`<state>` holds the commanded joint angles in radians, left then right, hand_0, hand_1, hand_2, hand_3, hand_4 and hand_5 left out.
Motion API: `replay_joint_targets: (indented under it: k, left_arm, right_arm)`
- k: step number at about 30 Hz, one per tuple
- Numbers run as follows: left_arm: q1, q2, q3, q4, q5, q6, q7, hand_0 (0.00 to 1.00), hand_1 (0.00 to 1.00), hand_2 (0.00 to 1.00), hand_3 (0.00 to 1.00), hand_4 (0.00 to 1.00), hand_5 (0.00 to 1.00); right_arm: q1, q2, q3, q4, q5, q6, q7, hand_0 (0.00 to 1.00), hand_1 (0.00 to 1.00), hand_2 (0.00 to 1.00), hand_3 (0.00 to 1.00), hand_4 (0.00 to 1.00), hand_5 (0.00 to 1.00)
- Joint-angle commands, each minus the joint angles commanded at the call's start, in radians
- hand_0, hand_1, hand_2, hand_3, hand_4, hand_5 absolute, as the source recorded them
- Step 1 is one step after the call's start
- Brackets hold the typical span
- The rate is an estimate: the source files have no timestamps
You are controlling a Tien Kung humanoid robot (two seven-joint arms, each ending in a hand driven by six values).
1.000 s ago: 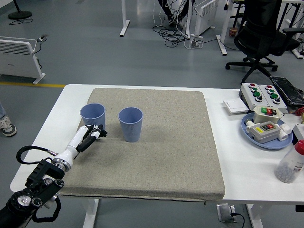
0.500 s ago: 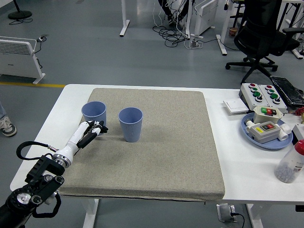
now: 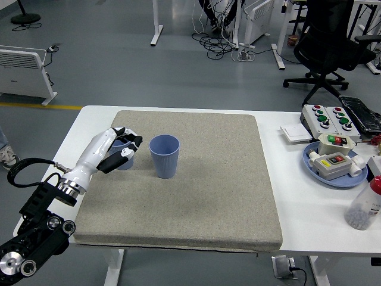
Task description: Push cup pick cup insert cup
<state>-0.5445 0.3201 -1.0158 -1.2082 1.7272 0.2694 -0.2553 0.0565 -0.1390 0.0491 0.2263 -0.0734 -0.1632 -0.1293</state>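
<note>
Two blue cups stand upright on the grey mat point(image 3: 208, 185). The left cup point(image 3: 125, 162) is mostly hidden behind my left hand point(image 3: 122, 145), which reaches in from the lower left. Its white fingers curl over the cup's rim and the thumb hangs in front of the near side. The cup still looks to be resting on the mat. The right cup point(image 3: 164, 156) stands free, a small gap to the right of the hand. My right arm is out of view.
On the white table point(image 3: 297, 220) right of the mat are a blue tray point(image 3: 311, 167) with switch boxes, a button box point(image 3: 326, 116), a white square plate point(image 3: 294, 132) and a bottle point(image 3: 364, 205) at the right edge.
My left hand has risen and moved forward from the cup's near side, and its fingers now hang over the left cup. The right cup has not moved.
</note>
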Motion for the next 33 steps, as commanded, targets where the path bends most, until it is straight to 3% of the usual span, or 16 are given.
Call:
replay_joint_targets:
  k: [2, 3, 7, 8, 9, 13, 22, 26, 27, 32, 33]
  left_arm:
    - [-0.047, -0.003, 0.02, -0.013, 0.084, -0.051, 0.058, 0.493, 0.614, 0.605, 0.626, 0.954, 0.703]
    - [-0.065, -0.005, 0.03, -0.007, 0.122, -0.074, 0.081, 0.835, 0.896, 0.971, 0.998, 0.978, 0.596]
    - [-0.191, -0.024, 0.091, 0.075, 0.291, -0.236, 0.209, 0.835, 0.896, 0.971, 0.998, 0.978, 0.596]
    - [-0.212, -0.028, 0.101, 0.092, 0.332, -0.274, 0.224, 0.835, 0.896, 0.971, 0.998, 0.978, 0.596]
    - [-0.239, -0.038, 0.12, 0.118, 0.368, -0.309, 0.239, 0.92, 0.964, 0.998, 0.998, 0.985, 0.574]
    - [-0.32, -0.062, 0.176, 0.224, 0.425, -0.404, 0.26, 0.92, 0.964, 0.998, 0.998, 0.985, 0.574]
    - [-0.434, -0.104, 0.258, 0.41, 0.375, -0.469, 0.274, 0.901, 0.947, 0.991, 0.998, 0.989, 0.56]
    - [-0.465, -0.12, 0.273, 0.473, 0.338, -0.462, 0.262, 0.901, 0.947, 0.991, 0.998, 0.989, 0.56]
    - [-0.475, -0.126, 0.276, 0.494, 0.322, -0.468, 0.262, 0.749, 0.847, 0.891, 0.998, 0.934, 0.518]
    - [-0.506, -0.146, 0.288, 0.569, 0.295, -0.493, 0.26, 0.749, 0.847, 0.891, 0.998, 0.934, 0.518]
    - [-0.509, -0.149, 0.292, 0.578, 0.292, -0.497, 0.26, 0.64, 0.78, 0.825, 0.998, 0.917, 0.512]
  right_arm:
    - [-0.002, 0.0, -0.007, 0.0, 0.004, 0.0, -0.001, 0.708, 0.63, 0.681, 0.596, 0.148, 0.5]
    - [-0.003, 0.0, -0.01, 0.0, 0.005, 0.0, -0.001, 0.707, 0.629, 0.681, 0.596, 0.147, 0.497]
    - [-0.004, -0.001, -0.018, -0.001, 0.01, -0.001, -0.002, 0.707, 0.629, 0.681, 0.596, 0.147, 0.497]
    - [-0.004, -0.001, -0.02, -0.001, 0.011, -0.001, -0.001, 0.707, 0.629, 0.681, 0.596, 0.147, 0.497]
    - [-0.004, -0.001, -0.023, -0.001, 0.014, -0.001, -0.001, 0.707, 0.628, 0.678, 0.595, 0.147, 0.499]
    - [-0.001, -0.003, -0.029, -0.001, 0.017, -0.002, 0.0, 0.707, 0.628, 0.678, 0.595, 0.147, 0.499]
    - [0.008, -0.009, -0.033, -0.001, 0.019, -0.008, 0.006, 0.707, 0.627, 0.673, 0.591, 0.145, 0.496]
    - [0.012, -0.012, -0.034, -0.001, 0.016, -0.011, 0.008, 0.707, 0.627, 0.673, 0.591, 0.145, 0.496]
    - [0.013, -0.013, -0.034, -0.001, 0.017, -0.012, 0.009, 0.707, 0.622, 0.668, 0.591, 0.144, 0.497]
    - [0.017, -0.018, -0.036, -0.001, 0.015, -0.017, 0.012, 0.707, 0.622, 0.668, 0.591, 0.144, 0.497]
    - [0.017, -0.019, -0.037, -0.001, 0.016, -0.018, 0.013, 0.707, 0.615, 0.657, 0.589, 0.143, 0.496]
